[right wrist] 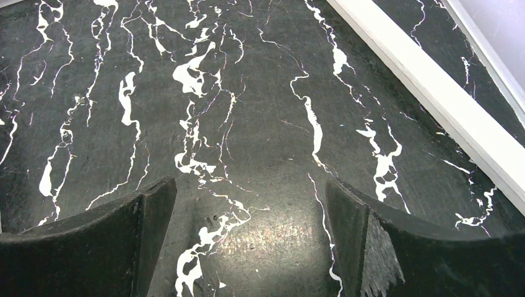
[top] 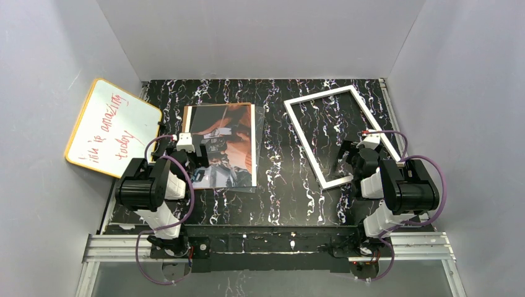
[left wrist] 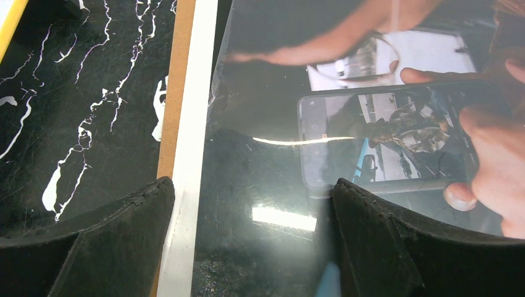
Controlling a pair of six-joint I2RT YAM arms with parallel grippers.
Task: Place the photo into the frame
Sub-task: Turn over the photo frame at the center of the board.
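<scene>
The photo (top: 232, 145) lies flat, picture side up, left of the table's middle; in the left wrist view (left wrist: 371, 124) it shows a hand holding a phone. A glossy clear sheet (left wrist: 260, 167) lies over it. A brown backing board's edge (left wrist: 175, 80) shows beside the photo's white margin. My left gripper (top: 204, 148) (left wrist: 251, 185) is open, low over the photo's left part, holding nothing. The white frame (top: 319, 94) lies empty on the right. My right gripper (top: 347, 158) (right wrist: 249, 184) is open over bare table inside the frame, whose rail (right wrist: 433, 86) runs to its right.
An orange-rimmed whiteboard (top: 111, 127) with red handwriting leans against the left wall; its corner shows in the left wrist view (left wrist: 9, 18). The black marbled table (top: 278, 185) is boxed in by grey walls on three sides. A metal rail (top: 421, 247) runs along the near edge.
</scene>
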